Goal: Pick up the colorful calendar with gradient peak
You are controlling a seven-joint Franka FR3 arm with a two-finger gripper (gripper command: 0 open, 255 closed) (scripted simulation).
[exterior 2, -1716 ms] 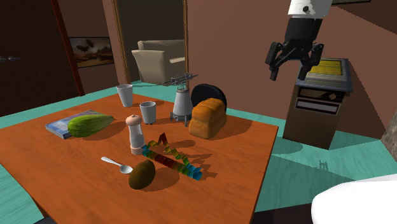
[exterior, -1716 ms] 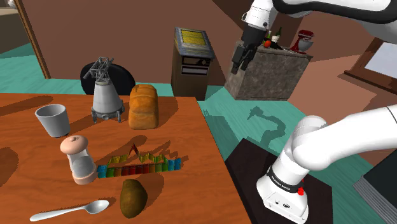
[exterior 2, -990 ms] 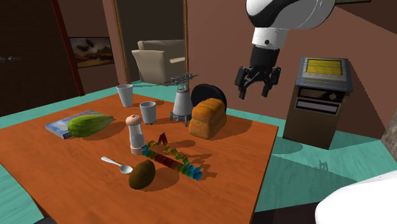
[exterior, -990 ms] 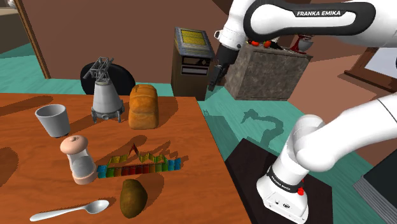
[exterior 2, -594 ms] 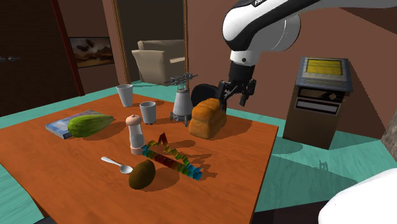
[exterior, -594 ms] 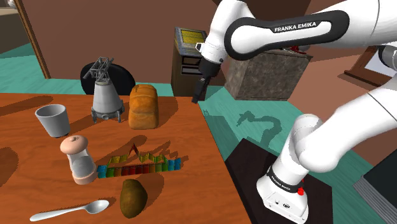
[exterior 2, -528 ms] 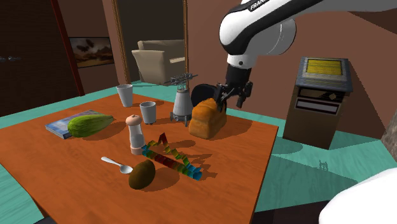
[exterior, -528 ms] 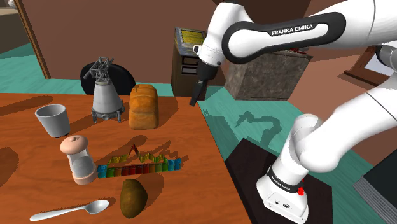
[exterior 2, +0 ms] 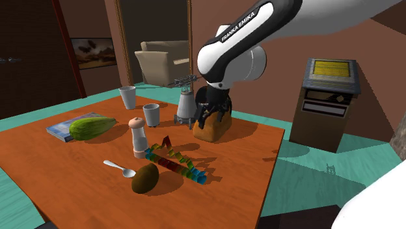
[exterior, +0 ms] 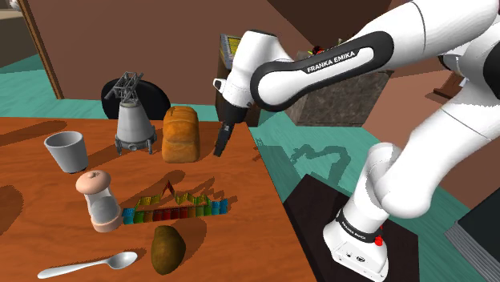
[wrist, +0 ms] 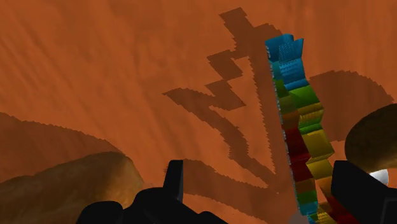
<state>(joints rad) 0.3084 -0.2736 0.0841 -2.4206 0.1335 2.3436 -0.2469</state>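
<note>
"So, where does the colorful calendar (exterior: 176,207) sit?"

"Flat on the wooden table (exterior: 232,180), as a long strip of coloured blocks with a small reddish peak rising near its middle. One end lies just beside the pepper mill (exterior: 98,200). The other end, the blue one, points toward the table edge on my stand's side. A brown oval thing (exterior: 167,248) lies near it, toward the table's lower edge in the shoulder view, and a spoon (exterior: 88,264) lies beyond that."

"And your claw?"

"My gripper (exterior: 220,144) hangs in the air above the table, just beside the bread loaf (exterior: 180,134) and close to that same stand-side edge. It touches neither the loaf nor the calendar. Its fingers (wrist: 173,178) stand apart with nothing clasped between them. Looking along them, I see the calendar's strip on the tabletop below, its blue end farthest from me. The loaf's corner is off by one finger and the brown oval thing is by the other."
</note>
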